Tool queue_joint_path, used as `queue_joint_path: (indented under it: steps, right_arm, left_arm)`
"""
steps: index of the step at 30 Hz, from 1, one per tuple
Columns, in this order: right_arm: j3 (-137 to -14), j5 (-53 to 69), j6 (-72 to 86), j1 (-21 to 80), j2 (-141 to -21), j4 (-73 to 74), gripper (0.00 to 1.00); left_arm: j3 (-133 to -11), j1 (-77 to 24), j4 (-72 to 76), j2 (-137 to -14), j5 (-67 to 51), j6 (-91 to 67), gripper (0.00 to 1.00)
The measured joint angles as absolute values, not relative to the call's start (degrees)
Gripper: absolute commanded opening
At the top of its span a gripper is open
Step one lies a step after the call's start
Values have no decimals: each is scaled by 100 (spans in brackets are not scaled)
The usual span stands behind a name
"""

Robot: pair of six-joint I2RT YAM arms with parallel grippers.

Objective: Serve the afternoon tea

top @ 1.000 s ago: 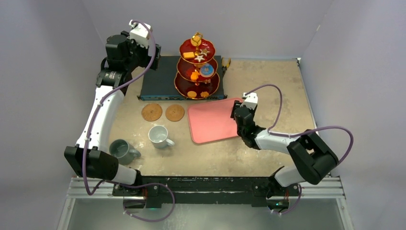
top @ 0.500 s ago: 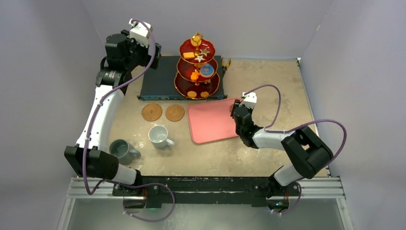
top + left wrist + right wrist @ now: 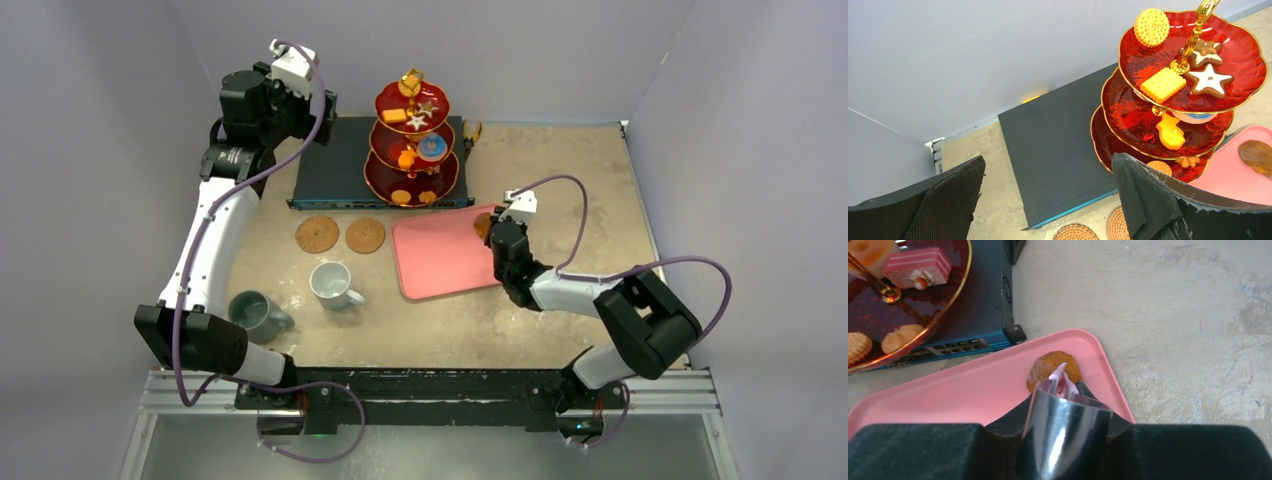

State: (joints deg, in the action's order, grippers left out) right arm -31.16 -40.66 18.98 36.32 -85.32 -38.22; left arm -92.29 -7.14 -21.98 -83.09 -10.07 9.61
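Lying beyond right tool (clenched on silver utensil), brown pastry, on pink tray

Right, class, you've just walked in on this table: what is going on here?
The right gripper is shut on a shiny metal tool, held at a brown pastry that lies in the far right corner of the pink tray. The left gripper hangs open and empty, raised beside the red three-tier stand, which carries the other pastries. The white mug and grey mug stand on the table, not on the two cork coasters.
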Motion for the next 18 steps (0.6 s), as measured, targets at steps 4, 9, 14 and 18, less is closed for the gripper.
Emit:
queue_joint_path:
  steps: [4,9,14,18]
  right_arm:
    - [-3114,-4027,1837,3636,-8359,-3822,23]
    - [-3116,-3940,1636,3636,-8289,-3883,30]
    - [-3124,-3986,1535,3636,-8493,-3959,37]
    - [-3146,-4141,1533,3636,-8707,-3944,37]
  left_arm:
    - [-9229,-714,-2198,-8309,-1007,961,99]
    - [-9229,-714,-2198,-8309,-1011,958,99]
    - [-9229,-714,-2198,-8309,-1011,958,99]
    - [-9229,-714,-2200,-8309,-1011,961,99]
